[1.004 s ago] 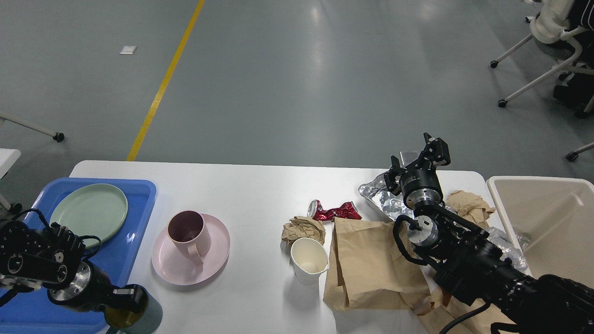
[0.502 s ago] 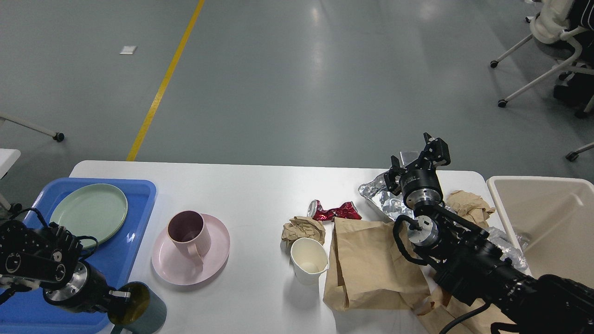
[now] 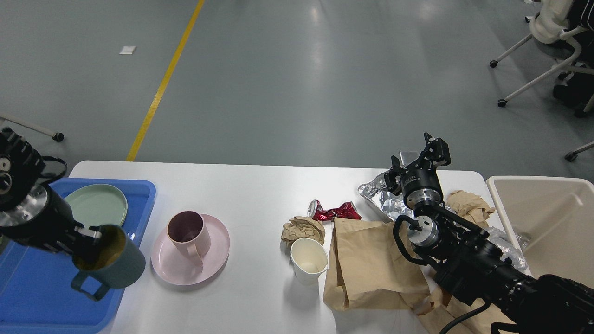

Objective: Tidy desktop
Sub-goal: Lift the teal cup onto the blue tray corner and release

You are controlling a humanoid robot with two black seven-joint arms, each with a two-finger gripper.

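The white desktop spans the view. Over the right edge of the blue tray hangs a grey-green mug with a yellow inside, tilted, its handle pointing down. My left gripper is shut on the mug's rim. My right gripper stands open at the far right of the desktop, above crumpled foil, with nothing between its fingers.
A green plate lies in the tray. A pink mug stands on a pink saucer. Mid-table are a white paper cup, a brown paper ball, a crushed red can and a brown bag. A beige bin sits at right.
My left arm has lifted the grey-green mug from the table's front edge up and left, over the blue tray's edge. The right arm has not moved.
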